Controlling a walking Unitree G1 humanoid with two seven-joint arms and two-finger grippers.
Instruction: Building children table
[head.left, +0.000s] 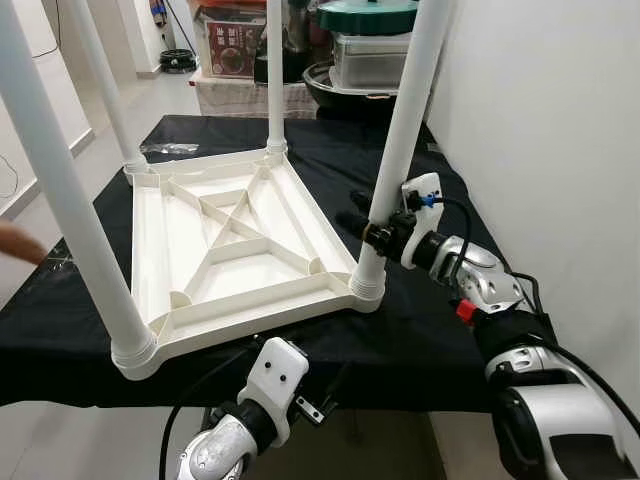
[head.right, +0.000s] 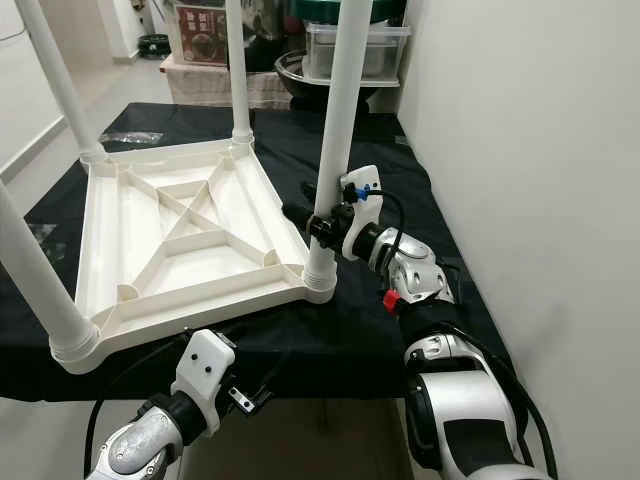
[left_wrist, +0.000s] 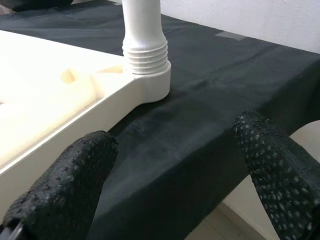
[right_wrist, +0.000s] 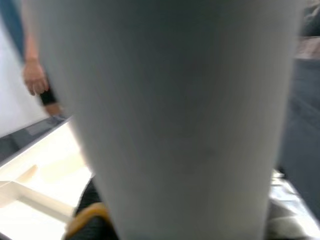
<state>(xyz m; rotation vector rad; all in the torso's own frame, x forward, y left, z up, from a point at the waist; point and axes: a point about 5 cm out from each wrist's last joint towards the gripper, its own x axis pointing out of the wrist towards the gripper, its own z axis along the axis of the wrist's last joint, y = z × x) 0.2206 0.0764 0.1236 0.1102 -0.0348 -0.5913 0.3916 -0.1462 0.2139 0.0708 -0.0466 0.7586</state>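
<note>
black cloth (head.left: 420, 330) covers the work surface, set against a white wall (head.left: 540, 130) on the robot's right. right gripper (head.left: 378, 228): fingers pinched around the near-right table leg (head.left: 400, 140), low on the shaft just above its threaded base; the leg stands upright in the corner socket. in the right wrist view the leg (right_wrist: 170, 115) sits right in front of the lens, blurred. left gripper (left_wrist: 175, 175): fingers (left_wrist: 65, 185) spread wide, holding nothing, hovering at the near edge of the cloth, just off the near edge of the tabletop. white children's tabletop (head.left: 240, 240) lies upside down on the cloth, ribbed underside up, with a leg standing at each of its four corners. boxes and a green-lidded container (head.left: 368, 40) are stacked beyond the far end. a person's hand (right_wrist: 35, 77) shows in the right wrist view, past the tabletop.
</note>
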